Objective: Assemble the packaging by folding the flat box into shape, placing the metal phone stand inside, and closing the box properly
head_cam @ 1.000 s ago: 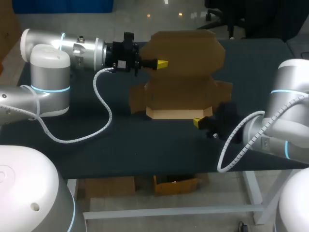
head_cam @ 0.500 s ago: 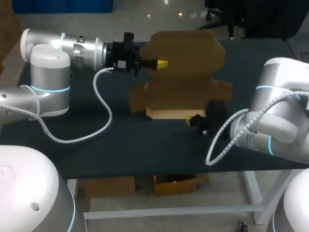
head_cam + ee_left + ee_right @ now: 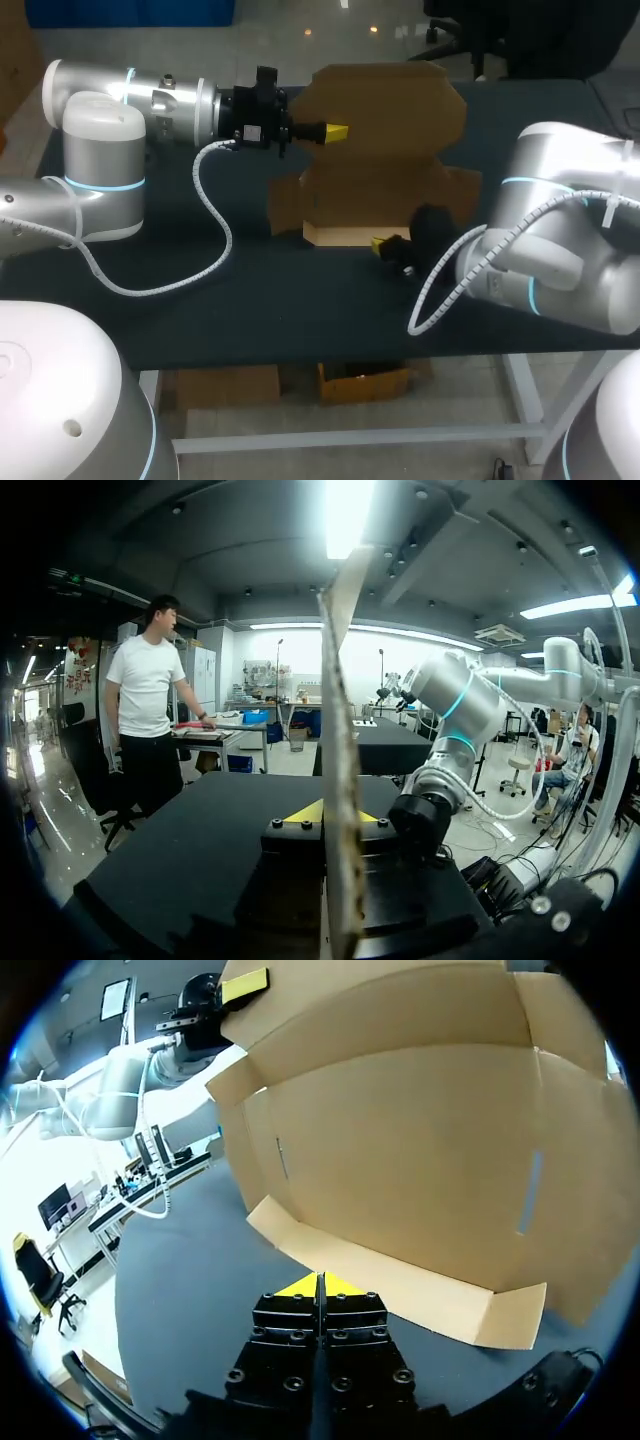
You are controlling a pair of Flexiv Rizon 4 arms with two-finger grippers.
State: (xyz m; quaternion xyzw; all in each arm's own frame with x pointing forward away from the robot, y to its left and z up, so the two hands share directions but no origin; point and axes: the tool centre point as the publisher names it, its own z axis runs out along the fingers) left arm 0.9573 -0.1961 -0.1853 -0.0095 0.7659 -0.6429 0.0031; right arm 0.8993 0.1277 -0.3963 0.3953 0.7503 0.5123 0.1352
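A brown cardboard box (image 3: 385, 190) sits half-folded at the table's middle, with its lid (image 3: 390, 100) standing upright. My left gripper (image 3: 337, 132) is shut on the lid's left edge. In the left wrist view the lid (image 3: 338, 680) runs edge-on between the yellow tips of the left gripper (image 3: 322, 813). My right gripper (image 3: 383, 243) is shut and empty at the box's low front flap (image 3: 400, 1282). In the right wrist view the right gripper's (image 3: 320, 1284) tips point at that flap's lower edge. No phone stand shows in any view.
The dark table (image 3: 250, 300) has bare room to the left of and in front of the box. The left arm's white cable (image 3: 210, 215) loops over the table's left part. My right arm's bulky elbow (image 3: 560, 240) hangs over the right side.
My right arm has swung leftward, carrying its shut gripper along the box's front from the right corner toward the middle. The left arm and the lid have not moved.
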